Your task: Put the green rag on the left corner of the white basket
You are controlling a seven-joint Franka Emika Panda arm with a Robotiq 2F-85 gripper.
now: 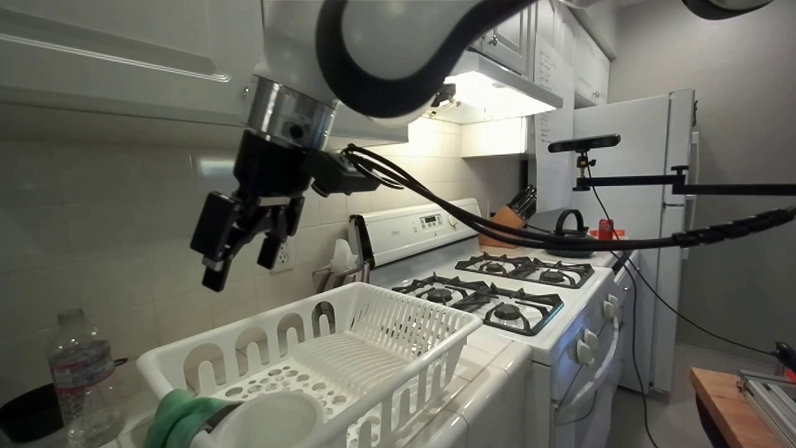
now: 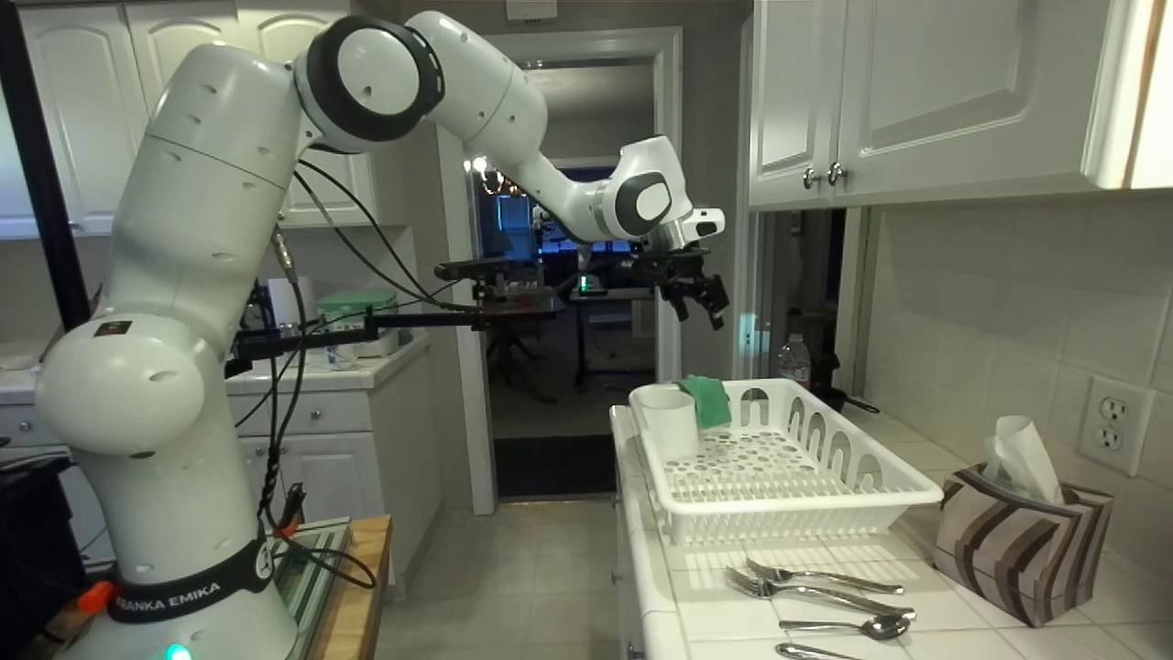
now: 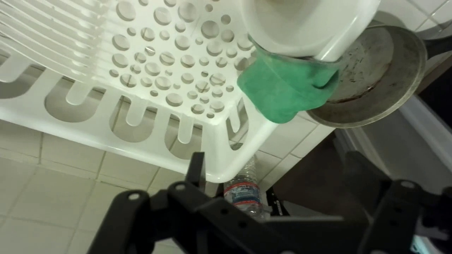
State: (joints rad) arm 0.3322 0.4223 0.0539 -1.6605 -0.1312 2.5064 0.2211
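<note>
The green rag [image 1: 183,418] is draped over the short-end rim of the white basket [image 1: 398,375], next to a white cup-like container [image 1: 273,423]. In an exterior view the rag [image 2: 706,401] hangs at the far end of the basket [image 2: 797,504], by the white container [image 2: 669,423]. In the wrist view the rag [image 3: 282,88] lies on the rim, partly under or behind the white container [image 3: 303,28]. My gripper [image 1: 241,266] is open with nothing between its fingers, high above the basket. It also shows in an exterior view [image 2: 699,316] and the wrist view [image 3: 277,162].
A plastic bottle [image 3: 243,194] stands near the basket's corner. A grey pan [image 3: 370,77] is beside the rag end. A tissue box [image 2: 1022,541] and several pieces of cutlery [image 2: 825,596] lie at the basket's opposite end, near the stove [image 1: 516,311]. Wall cabinets [image 2: 953,101] hang above.
</note>
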